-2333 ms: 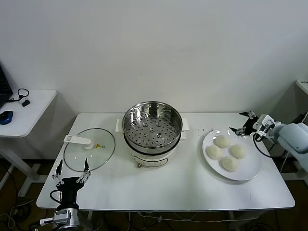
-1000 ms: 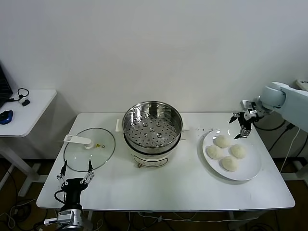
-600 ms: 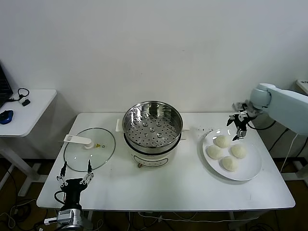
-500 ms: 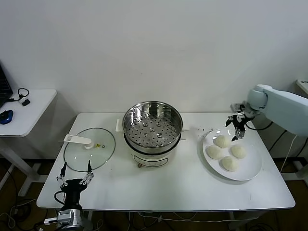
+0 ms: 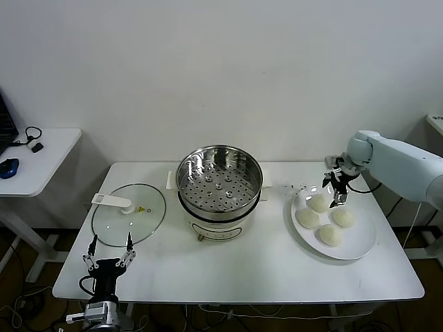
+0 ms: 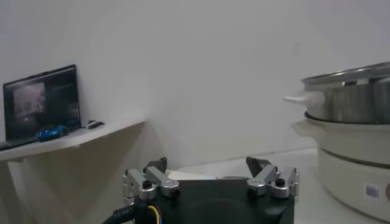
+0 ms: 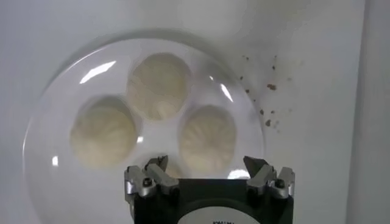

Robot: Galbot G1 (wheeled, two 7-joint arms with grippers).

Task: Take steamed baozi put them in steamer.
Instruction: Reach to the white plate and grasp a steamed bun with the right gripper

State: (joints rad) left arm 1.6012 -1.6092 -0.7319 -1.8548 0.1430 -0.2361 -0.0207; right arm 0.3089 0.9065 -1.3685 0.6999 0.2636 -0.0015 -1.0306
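Several off-white steamed baozi (image 5: 319, 203) lie on a round white plate (image 5: 360, 238) at the right of the table. The shiny steamer (image 5: 219, 183), with its perforated tray bare, stands at the table's middle. My right gripper (image 5: 335, 188) hovers open above the plate's far left part, close over the farthest baozi, holding nothing. Its wrist view looks straight down on the plate (image 7: 58, 91): three baozi (image 7: 158, 85) show in full, and the right gripper (image 7: 206, 165) partly hides another. My left gripper (image 5: 109, 259) is parked open near the front left edge, with the steamer (image 6: 353, 158) off to its side.
A flat glass lid (image 5: 129, 214) with a white handle lies left of the steamer. Small crumbs (image 5: 296, 187) dot the table between steamer and plate. A side desk (image 5: 34, 159) with a mouse stands beyond the table's left end.
My right arm has swung in from the table's right end and leftward, bringing its open gripper over the plate's far part. The left gripper has hardly shifted.
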